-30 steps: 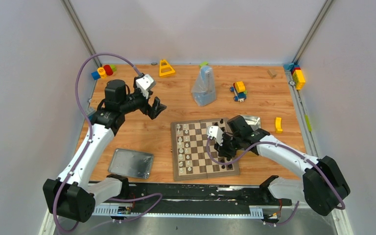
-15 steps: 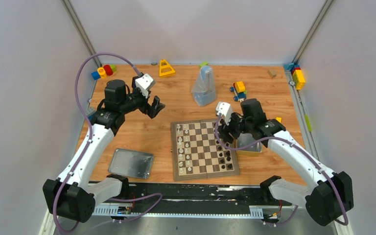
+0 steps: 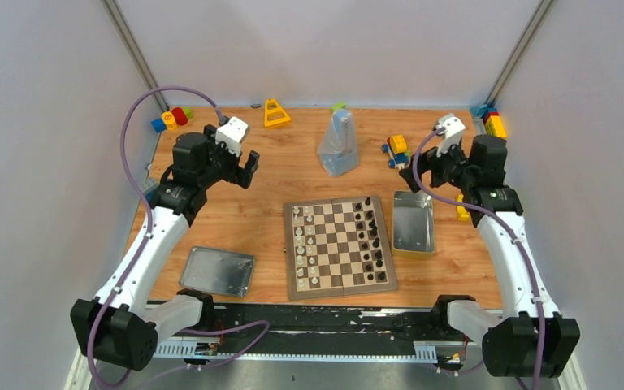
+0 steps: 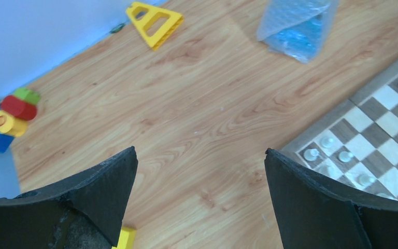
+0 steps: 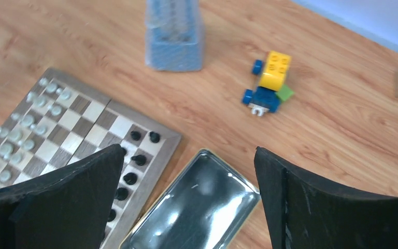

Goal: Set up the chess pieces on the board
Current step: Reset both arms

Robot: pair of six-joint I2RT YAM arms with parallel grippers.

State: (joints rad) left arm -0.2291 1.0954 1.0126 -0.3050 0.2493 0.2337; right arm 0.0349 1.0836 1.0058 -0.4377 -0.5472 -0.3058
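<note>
The board (image 3: 337,248) lies mid-table with cream-white chess pieces (image 3: 302,244) along its left side and black chess pieces (image 3: 371,240) along its right side. My left gripper (image 3: 242,171) hangs open and empty over bare wood to the board's back left; in its wrist view (image 4: 199,150) the board's corner (image 4: 388,124) with white pieces (image 4: 327,142) shows at the right. My right gripper (image 3: 422,172) is open and empty, raised behind the tin. Its own view (image 5: 188,149) looks down on the black pieces (image 5: 140,160) and the board (image 5: 83,124).
An empty silver tin (image 3: 413,221) (image 5: 197,207) lies against the board's right edge, and its lid (image 3: 218,270) sits at the front left. A bubble-wrap bag (image 3: 338,146), a yellow triangle (image 3: 275,112), a toy car (image 3: 396,151) and coloured blocks (image 3: 171,118) stand toward the back.
My right gripper lifted off the board's right side, swung back and to the right, and opened. The left gripper drew slightly back and to the left, still open.
</note>
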